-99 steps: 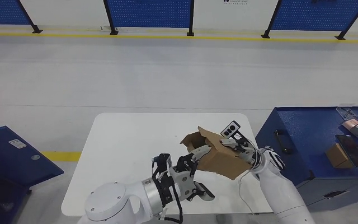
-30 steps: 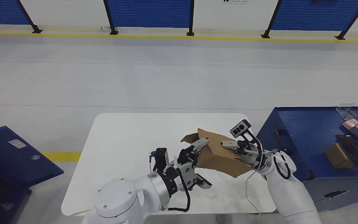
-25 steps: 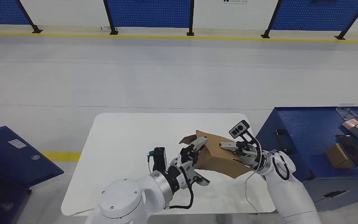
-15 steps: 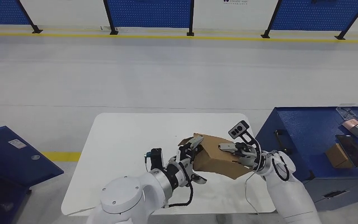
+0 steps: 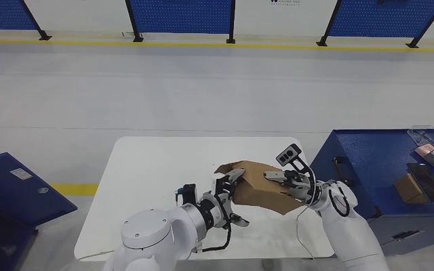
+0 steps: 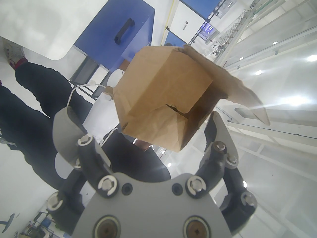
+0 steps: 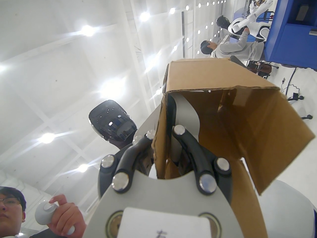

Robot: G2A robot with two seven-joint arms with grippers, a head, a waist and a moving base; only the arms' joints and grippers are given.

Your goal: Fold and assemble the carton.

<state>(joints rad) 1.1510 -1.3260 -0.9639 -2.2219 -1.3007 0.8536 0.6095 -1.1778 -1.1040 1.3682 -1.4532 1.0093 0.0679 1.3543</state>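
Note:
A brown carton (image 5: 261,188) hangs tilted above the right half of the white table (image 5: 156,176). My right gripper (image 5: 277,177) is shut on one of its side walls. In the right wrist view one finger (image 7: 184,115) is inside the carton (image 7: 223,115) and the other presses the wall from outside. My left gripper (image 5: 232,190) is open at the carton's left end. In the left wrist view its fingers (image 6: 66,127) stand on either side of the folded end of the carton (image 6: 161,92). One loose flap (image 6: 237,92) sticks out sideways there.
A blue cabinet (image 5: 369,162) stands just right of the table, with a small brown box (image 5: 410,188) on its shelf. A blue bin (image 5: 20,196) sits on the floor at the left. The table's left half is bare.
My left gripper has come up to the carton's left end. The raised flap there has been pushed down flatter. The right gripper has kept its hold, and the carton has shifted slightly.

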